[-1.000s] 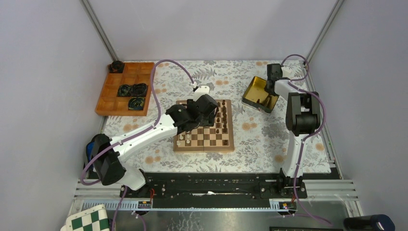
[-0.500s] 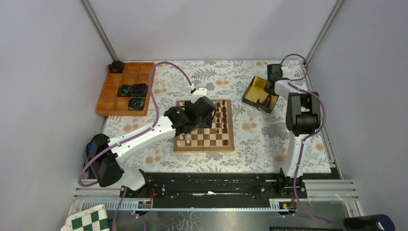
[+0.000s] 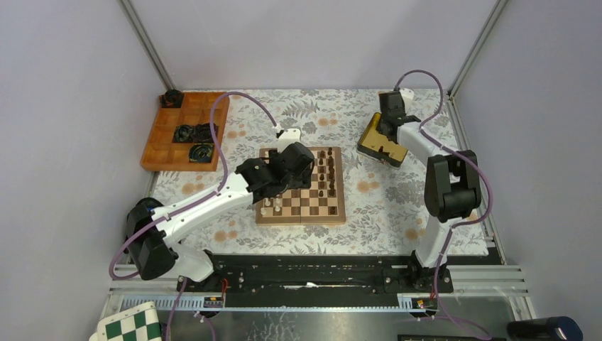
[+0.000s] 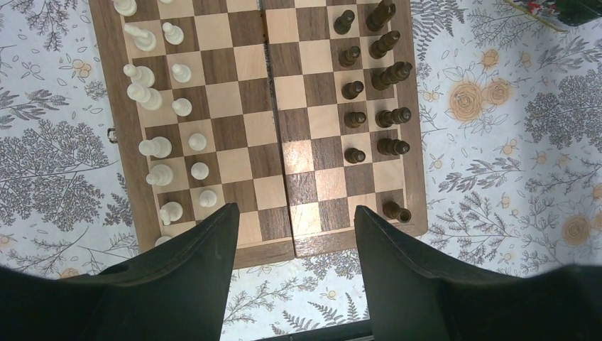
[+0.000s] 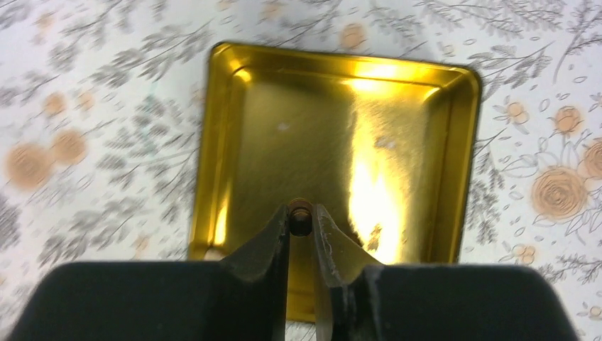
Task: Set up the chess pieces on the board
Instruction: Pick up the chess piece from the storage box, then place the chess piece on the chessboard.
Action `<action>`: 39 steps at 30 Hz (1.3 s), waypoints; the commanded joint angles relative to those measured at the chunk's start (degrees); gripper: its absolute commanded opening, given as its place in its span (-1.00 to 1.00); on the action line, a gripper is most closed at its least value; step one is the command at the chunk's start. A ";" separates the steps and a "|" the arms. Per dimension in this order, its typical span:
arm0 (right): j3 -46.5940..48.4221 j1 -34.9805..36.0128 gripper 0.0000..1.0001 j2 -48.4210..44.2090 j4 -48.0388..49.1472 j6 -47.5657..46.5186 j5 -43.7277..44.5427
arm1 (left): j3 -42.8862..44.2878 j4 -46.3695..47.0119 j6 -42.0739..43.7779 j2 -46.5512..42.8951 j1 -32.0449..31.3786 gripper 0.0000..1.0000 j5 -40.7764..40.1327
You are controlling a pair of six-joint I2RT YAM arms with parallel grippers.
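One small dark chess piece (image 5: 300, 212) is nipped right at the fingertips of the right hand (image 5: 300, 220), which is pinching it over the gold tin (image 5: 341, 60), well away from the board (image 4: 234, 99) in the middle of the table (image 5: 106, 106). On the board, the dark pieces (image 4: 392, 116) line one edge and the cream pieces (image 4: 155, 147) the other. A few squares at the near end of the dark side look bare.

Now the worry. That's a thin grip on a rounded little thing, so a jolt on the way across could twist it loose and drop it. Setting it down looks tight too, I'd say. The dark ranks are crowded, and a finger brushing a neighbour could topple it. Then there's the left hand (image 4: 294, 213), spread wide and holding nothing, hanging over the middle of the board. If the right arm swings in, those two could meet.

No brand, label or writing is readable anywhere, not even on the tin.
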 commanded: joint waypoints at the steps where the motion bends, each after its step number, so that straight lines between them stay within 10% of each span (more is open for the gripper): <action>1: -3.55 4.63 -0.94 -8.33 -1.66 -1.60 0.92 | -0.73 -1.13 -2.22 -1.92 -0.21 0.37 -2.00; 20: -25.75 31.99 -0.95 -39.33 -9.18 -1.28 -3.39 | 0.54 -6.39 -6.96 -3.89 0.02 0.37 -6.47; 39: -29.73 52.57 -0.97 -33.72 0.19 -1.88 0.62 | -3.33 -6.39 -10.35 -7.52 0.31 0.38 -6.39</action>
